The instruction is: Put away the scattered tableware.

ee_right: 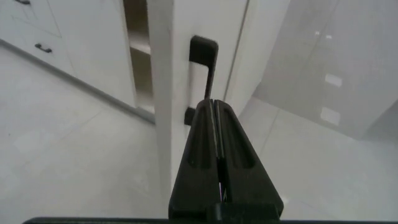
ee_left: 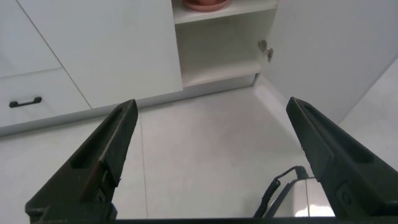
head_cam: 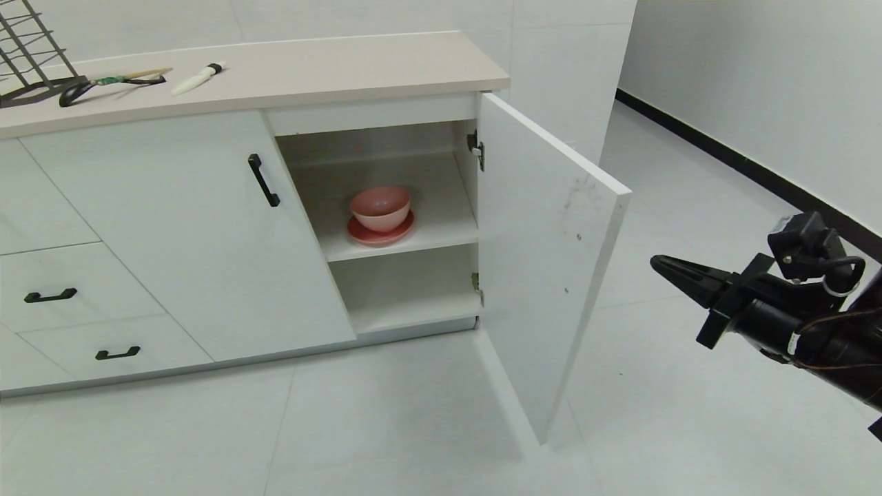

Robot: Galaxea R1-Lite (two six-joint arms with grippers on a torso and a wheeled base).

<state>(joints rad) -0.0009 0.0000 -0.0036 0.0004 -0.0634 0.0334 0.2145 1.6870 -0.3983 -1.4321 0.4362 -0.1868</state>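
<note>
1. Pink bowl is sitting on a red plate on the cabinet shelf, well beyond the right gripper.
2. That gripper is hovering clenched before the door handle; the left gripper is hanging released, empty.

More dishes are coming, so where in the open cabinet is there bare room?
The lower shelf is bare all across. On the upper shelf, the widest free patch lies between the plate and the hinge-side wall. There is more room behind the bowl, and a narrow strip on its other side. The front middle is crowded by that stack.
</note>
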